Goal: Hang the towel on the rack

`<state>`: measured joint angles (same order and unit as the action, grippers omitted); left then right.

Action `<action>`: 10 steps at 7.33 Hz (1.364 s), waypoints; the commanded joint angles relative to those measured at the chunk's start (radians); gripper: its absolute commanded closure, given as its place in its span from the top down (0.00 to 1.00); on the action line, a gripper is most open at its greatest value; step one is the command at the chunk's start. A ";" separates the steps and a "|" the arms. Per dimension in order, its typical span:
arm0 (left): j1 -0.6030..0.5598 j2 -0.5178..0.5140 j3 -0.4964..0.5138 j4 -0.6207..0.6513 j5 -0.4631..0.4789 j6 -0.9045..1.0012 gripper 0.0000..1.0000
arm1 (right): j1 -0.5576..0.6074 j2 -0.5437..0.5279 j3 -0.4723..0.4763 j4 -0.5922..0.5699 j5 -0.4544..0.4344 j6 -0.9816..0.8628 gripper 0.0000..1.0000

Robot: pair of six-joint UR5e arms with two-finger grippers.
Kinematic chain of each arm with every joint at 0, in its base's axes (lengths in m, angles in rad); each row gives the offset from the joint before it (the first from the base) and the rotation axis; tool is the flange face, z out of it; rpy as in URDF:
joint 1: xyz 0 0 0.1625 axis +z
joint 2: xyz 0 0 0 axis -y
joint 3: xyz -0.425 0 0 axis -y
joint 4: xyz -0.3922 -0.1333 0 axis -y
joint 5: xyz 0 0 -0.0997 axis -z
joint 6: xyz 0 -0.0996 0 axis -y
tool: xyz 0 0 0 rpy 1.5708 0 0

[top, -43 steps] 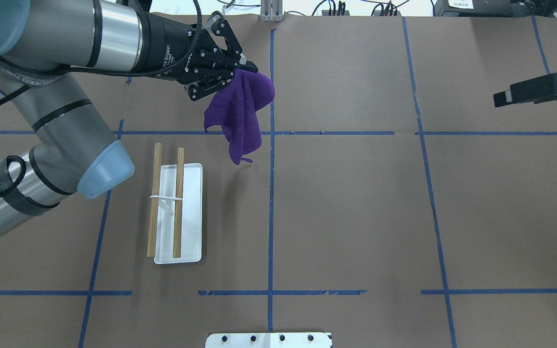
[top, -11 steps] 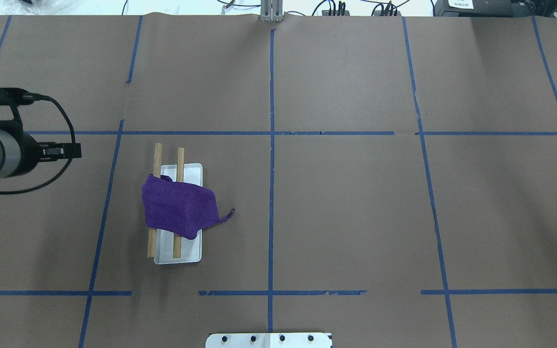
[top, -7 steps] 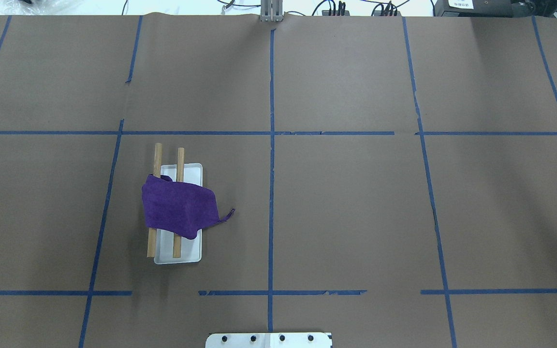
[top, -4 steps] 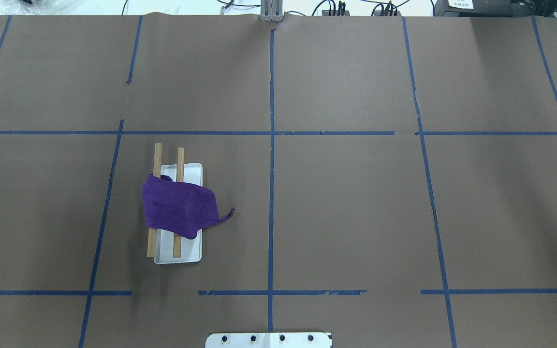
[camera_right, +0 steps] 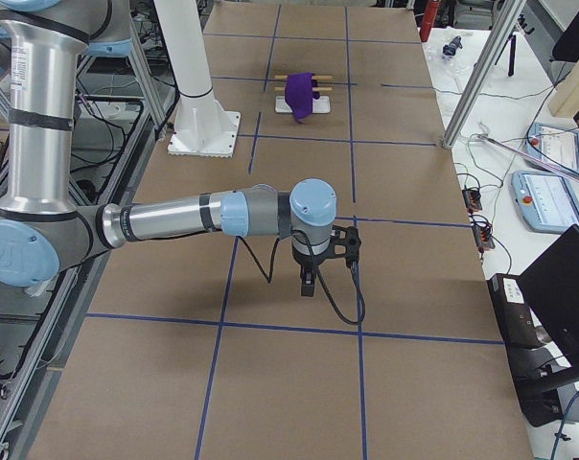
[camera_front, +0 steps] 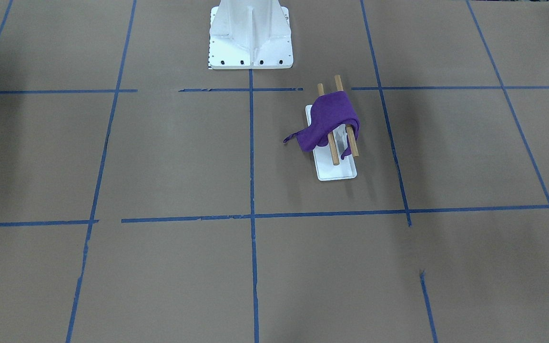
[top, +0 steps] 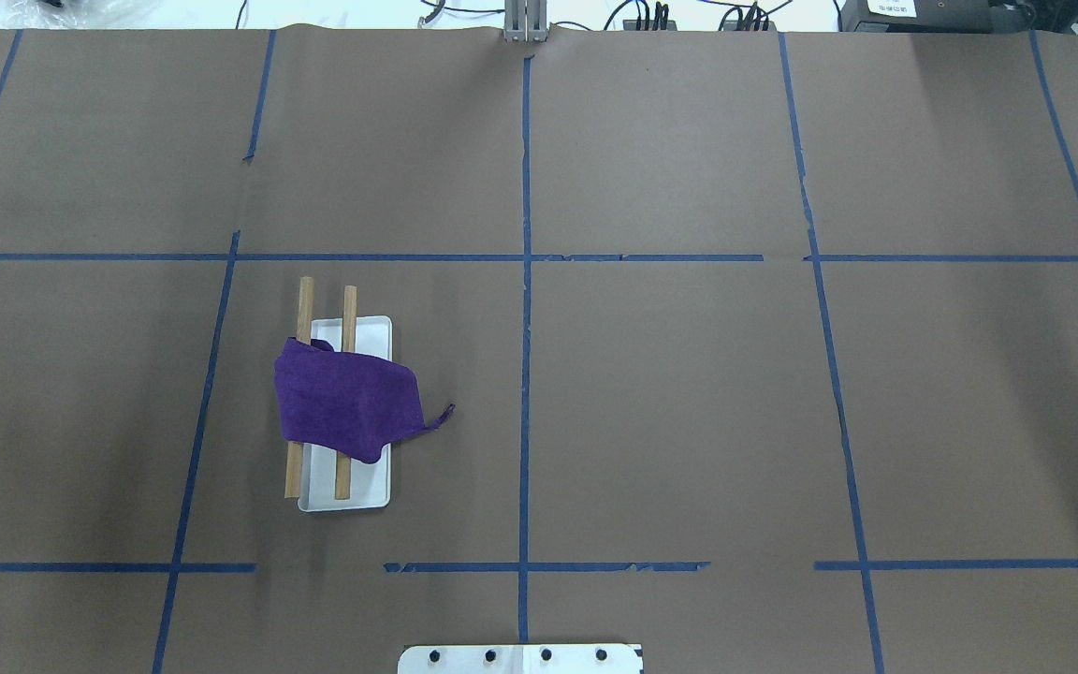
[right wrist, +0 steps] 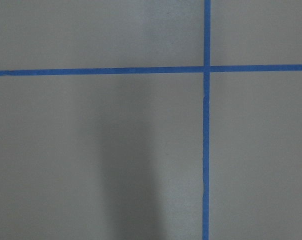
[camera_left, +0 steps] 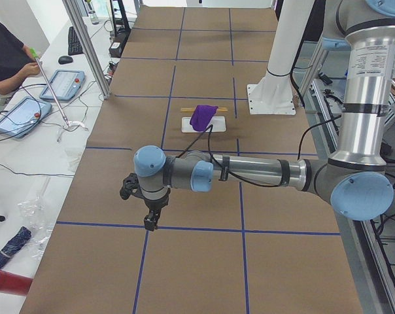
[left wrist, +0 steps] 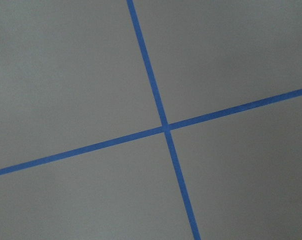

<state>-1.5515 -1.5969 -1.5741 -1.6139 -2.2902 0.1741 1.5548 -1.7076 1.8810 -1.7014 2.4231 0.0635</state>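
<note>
plainly, blue tape (top: 525,374) grids the brown-papered table (top: 689,421); whether left hand (camera_left: 149,224) or right hand (camera_right: 308,286) is spread, i cannot tell.

Brown-papered table (top: 689,421); blue tape lines (left wrist: 164,125) cross under the left gripper (camera_left: 149,224) (teach pendants (camera_left: 61,84) on the white bench (camera_left: 27,157) beyond).

No legible text, brand, number or sign in any view.

White label (top: 890,7) on the black box (top: 941,14), upper right corner of the overhead view: print too small to read.

Tablets (camera_left: 61,84) at the left edge of the left-side view, also at the right edge of the right-side view: no characters resolvable on the screens.
</note>
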 commanded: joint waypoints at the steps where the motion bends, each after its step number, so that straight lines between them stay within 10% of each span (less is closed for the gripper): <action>1: -0.004 0.006 0.003 0.011 -0.002 -0.002 1.00 | 0.019 0.000 -0.032 0.000 -0.001 -0.005 1.00; 6: -0.007 -0.012 -0.046 0.115 -0.003 -0.047 1.00 | 0.025 0.002 -0.059 0.011 -0.073 -0.002 1.00; 10: -0.010 -0.014 -0.058 0.115 -0.003 -0.047 1.00 | 0.074 0.014 -0.243 0.246 -0.050 -0.027 1.00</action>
<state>-1.5601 -1.6096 -1.6311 -1.4987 -2.2933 0.1275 1.6223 -1.6956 1.6765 -1.5070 2.3623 0.0412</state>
